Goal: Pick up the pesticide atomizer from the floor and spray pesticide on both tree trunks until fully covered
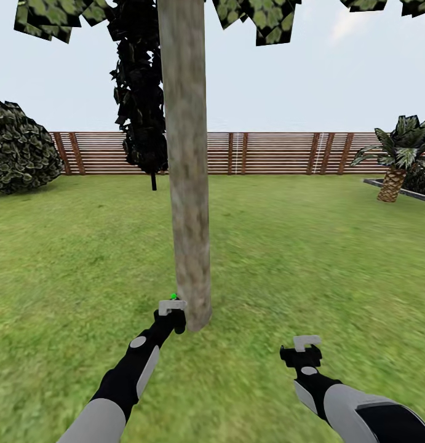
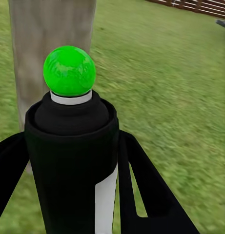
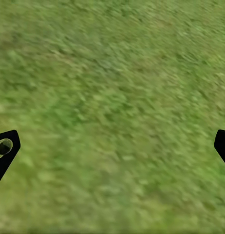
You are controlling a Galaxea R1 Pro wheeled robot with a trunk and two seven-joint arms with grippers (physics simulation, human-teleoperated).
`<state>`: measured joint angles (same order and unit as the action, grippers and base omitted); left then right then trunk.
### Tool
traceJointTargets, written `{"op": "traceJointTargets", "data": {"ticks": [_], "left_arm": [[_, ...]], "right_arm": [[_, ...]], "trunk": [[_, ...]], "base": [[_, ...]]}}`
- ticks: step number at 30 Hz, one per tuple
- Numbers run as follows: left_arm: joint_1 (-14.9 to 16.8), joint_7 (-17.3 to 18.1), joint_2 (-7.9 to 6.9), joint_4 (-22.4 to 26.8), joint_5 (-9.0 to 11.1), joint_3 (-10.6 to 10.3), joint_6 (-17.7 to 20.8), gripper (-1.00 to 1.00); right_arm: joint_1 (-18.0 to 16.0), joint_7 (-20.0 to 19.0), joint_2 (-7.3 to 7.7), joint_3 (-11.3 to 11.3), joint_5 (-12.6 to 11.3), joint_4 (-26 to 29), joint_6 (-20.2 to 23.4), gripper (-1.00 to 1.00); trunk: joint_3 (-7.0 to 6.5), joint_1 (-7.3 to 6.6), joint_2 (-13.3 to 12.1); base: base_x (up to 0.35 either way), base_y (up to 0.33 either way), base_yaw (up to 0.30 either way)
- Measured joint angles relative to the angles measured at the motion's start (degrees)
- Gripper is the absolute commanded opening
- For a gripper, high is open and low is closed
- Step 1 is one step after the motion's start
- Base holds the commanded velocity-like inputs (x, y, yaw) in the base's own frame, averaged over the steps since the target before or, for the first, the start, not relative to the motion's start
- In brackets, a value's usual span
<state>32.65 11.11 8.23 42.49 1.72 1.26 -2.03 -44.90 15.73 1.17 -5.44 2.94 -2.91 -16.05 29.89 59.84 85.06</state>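
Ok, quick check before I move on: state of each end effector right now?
Left end effector: shut on the pesticide atomizer, beside the tree trunk.
Right end effector: open, holding nothing, over the lawn.

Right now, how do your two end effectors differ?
The left end effector is shut on the atomizer, green cap up, close beside the trunk. The right end effector is open and empty, over bare lawn, away from the trunk. Both hang low, reaching forward.

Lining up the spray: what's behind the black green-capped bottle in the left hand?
Directly behind the black green-capped bottle in the left hand stands the mottled grey-brown trunk, then lawn. The bottle covers the trunk's base.
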Motion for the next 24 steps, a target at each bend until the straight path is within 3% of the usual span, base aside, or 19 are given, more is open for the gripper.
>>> {"op": "traceJointTargets", "data": {"ticks": [10, 19, 24], "left_arm": [[0.0, 0.03, 0.0, -0.07, -0.03, -0.02, 0.0, -1.0], [0.0, 0.0, 0.0, -0.08, -0.03, 0.03, -0.24, -1.0], [0.0, -2.46, -0.13, -0.07, -0.11, 0.22, -0.78, -1.0]], "right_arm": [[0.22, 0.0, -0.02, -0.05, 0.0, 0.0, 0.0, 1.0], [0.49, 0.0, -0.02, -0.06, 0.0, 0.0, 0.0, 1.0], [0.52, 0.0, -0.02, -0.06, 0.02, 0.0, 0.0, 1.0]], "trunk": [[0.0, -0.02, 0.0], [0.0, 0.0, 0.0], [0.0, 0.0, 0.0]], "base": [[0.184, 0.0, 0.0], [0.025, 0.0, 0.0], [0.001, 0.0, 0.0]]}}
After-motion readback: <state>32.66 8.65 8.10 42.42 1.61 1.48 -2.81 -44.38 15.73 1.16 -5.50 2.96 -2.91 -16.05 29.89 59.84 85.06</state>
